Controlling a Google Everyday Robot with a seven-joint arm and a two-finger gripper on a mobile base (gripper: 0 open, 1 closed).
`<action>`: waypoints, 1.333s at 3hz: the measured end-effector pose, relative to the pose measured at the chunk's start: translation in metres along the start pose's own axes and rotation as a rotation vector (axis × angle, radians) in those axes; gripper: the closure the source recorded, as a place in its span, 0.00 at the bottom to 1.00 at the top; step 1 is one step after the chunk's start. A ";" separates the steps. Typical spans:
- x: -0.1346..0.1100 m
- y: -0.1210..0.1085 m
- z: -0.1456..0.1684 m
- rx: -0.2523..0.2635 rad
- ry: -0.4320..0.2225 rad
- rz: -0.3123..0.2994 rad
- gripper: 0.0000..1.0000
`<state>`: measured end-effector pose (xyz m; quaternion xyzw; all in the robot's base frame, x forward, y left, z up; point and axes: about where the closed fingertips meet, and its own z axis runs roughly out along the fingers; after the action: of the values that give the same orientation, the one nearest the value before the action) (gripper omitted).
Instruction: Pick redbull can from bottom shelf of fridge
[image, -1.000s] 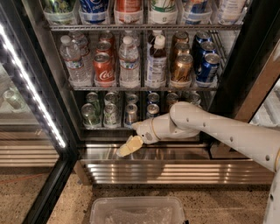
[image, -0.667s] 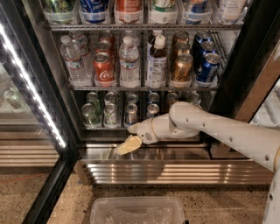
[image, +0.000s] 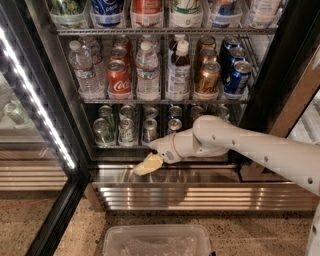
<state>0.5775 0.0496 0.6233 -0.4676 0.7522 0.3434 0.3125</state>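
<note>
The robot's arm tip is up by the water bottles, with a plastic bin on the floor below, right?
Not quite. The camera view shows the gripper lower, just below the front of the bottom shelf of small cans, over the steel base. The plastic bin is indeed on the floor below.

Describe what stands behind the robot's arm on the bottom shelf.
Rows of slim cans stand on the bottom shelf; the arm hides most of those at the right. The gripper hangs below the shelf's front edge, above the steel base.
</note>
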 end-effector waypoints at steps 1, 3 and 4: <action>-0.002 -0.013 -0.013 0.080 0.025 -0.022 0.29; -0.006 -0.033 -0.023 0.169 0.078 -0.048 0.19; -0.009 -0.045 -0.024 0.201 0.111 -0.061 0.24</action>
<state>0.6187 0.0197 0.6341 -0.4749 0.7844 0.2303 0.3259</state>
